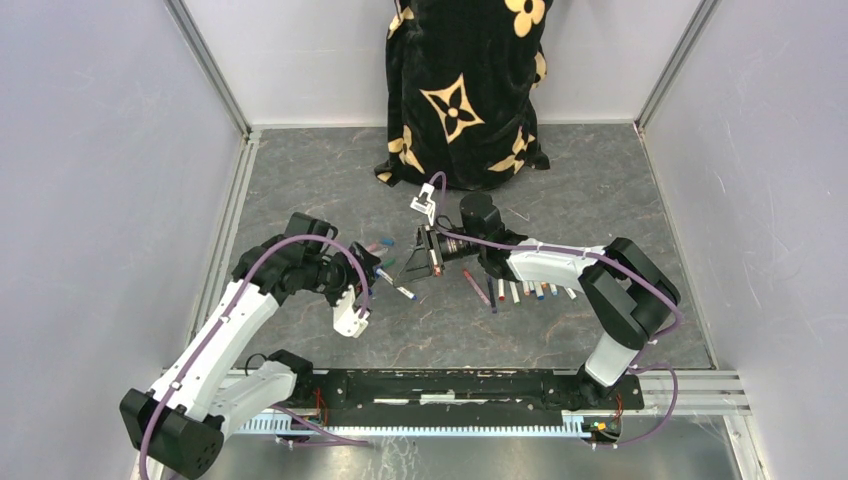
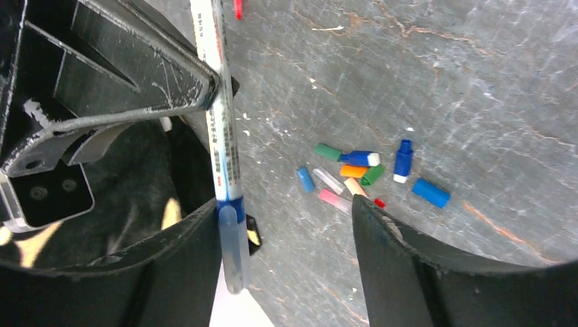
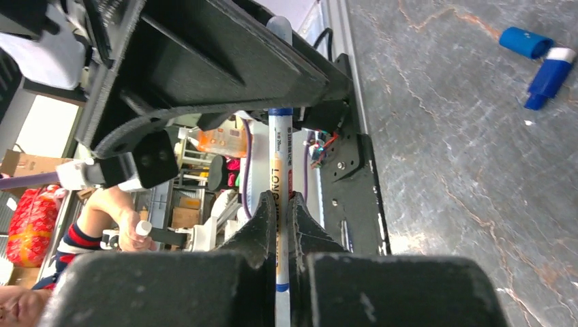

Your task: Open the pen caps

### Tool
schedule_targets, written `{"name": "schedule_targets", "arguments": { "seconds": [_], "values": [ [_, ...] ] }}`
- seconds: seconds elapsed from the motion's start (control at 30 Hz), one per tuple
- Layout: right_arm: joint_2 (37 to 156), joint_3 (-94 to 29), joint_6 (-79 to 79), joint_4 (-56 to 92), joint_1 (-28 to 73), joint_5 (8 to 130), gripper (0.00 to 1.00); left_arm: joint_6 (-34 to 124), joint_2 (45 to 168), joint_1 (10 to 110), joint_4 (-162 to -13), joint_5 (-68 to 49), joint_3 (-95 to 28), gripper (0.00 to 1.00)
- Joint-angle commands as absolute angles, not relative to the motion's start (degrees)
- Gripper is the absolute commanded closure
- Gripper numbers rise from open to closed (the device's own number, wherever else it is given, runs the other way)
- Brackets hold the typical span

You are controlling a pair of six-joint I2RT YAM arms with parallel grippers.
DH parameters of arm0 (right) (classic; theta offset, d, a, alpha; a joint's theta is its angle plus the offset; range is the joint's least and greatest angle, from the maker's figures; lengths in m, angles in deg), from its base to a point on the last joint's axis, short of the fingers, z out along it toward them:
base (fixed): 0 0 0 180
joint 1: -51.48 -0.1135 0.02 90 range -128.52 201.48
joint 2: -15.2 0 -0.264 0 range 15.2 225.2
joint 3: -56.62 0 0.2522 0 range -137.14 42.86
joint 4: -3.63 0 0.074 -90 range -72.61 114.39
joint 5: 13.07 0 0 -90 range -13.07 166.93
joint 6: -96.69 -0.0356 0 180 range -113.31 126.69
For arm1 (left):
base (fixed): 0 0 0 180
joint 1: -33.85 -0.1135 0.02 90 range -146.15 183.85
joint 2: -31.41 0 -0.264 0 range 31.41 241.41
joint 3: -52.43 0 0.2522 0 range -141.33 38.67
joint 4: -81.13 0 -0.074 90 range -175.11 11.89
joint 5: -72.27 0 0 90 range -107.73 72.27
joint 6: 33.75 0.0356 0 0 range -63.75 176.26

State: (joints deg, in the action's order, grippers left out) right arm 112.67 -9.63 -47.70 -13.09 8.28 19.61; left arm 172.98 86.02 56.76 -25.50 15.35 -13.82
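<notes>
My right gripper (image 1: 410, 266) is shut on a white pen (image 3: 280, 170) at mid-barrel, as the right wrist view (image 3: 281, 204) shows. The pen's end, with a blue band and a clear cap (image 2: 232, 252), lies against the inner face of my left gripper's left finger (image 2: 170, 266). My left gripper (image 2: 286, 218) is wide open around that end and sits just left of the right one (image 1: 375, 272). Several loose pen caps (image 2: 361, 174), blue, green, orange, pink and clear, lie in a cluster on the table (image 1: 380, 248). Several other pens (image 1: 525, 292) lie in a row under my right arm.
A black cloth with beige flowers (image 1: 465, 90) stands at the back. A small white clip (image 1: 424, 205) holds the purple cable at my right wrist. Aluminium frame rails (image 1: 225, 230) border the grey table. A red pen (image 1: 477, 287) lies at the left end of the row.
</notes>
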Motion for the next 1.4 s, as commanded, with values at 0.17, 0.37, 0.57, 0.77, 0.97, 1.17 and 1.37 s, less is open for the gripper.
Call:
{"name": "schedule_targets", "arguments": {
  "seconds": [0.17, 0.37, 0.57, 0.77, 0.97, 1.17, 1.37],
  "values": [
    [113.64, -9.04, -55.55, -24.92, 8.51, 16.37, 1.00, 177.16, 86.45, 58.43, -38.32, 17.86, -13.41, 0.49],
    [113.98, -9.13, -54.75, -23.70, 8.51, 16.11, 1.00, 177.31, 87.14, 58.59, -38.27, 17.14, -14.33, 0.96],
    [113.75, -17.38, -35.42, 2.77, 7.99, 21.20, 0.56, 176.79, 88.71, 58.78, -34.20, 17.39, -17.08, 0.98],
    [117.10, -23.40, -35.57, 4.29, 7.11, 21.21, 0.47, 173.67, 89.24, 60.35, -32.73, 17.77, -17.82, 0.98],
    [120.01, -26.49, -36.81, 3.24, 5.65, 20.25, 0.47, 167.22, 90.76, 61.74, -32.73, 16.58, -20.01, 0.98],
    [122.18, -29.19, -38.10, 2.81, 5.52, 21.38, 0.66, 165.62, 92.22, 62.36, -30.97, 15.16, -21.36, 0.98],
    [126.54, -35.29, -36.75, 6.17, 5.51, 23.60, 0.94, 160.93, 94.60, 63.47, -30.97, 13.84, -23.64, 0.98]
  ]
}}
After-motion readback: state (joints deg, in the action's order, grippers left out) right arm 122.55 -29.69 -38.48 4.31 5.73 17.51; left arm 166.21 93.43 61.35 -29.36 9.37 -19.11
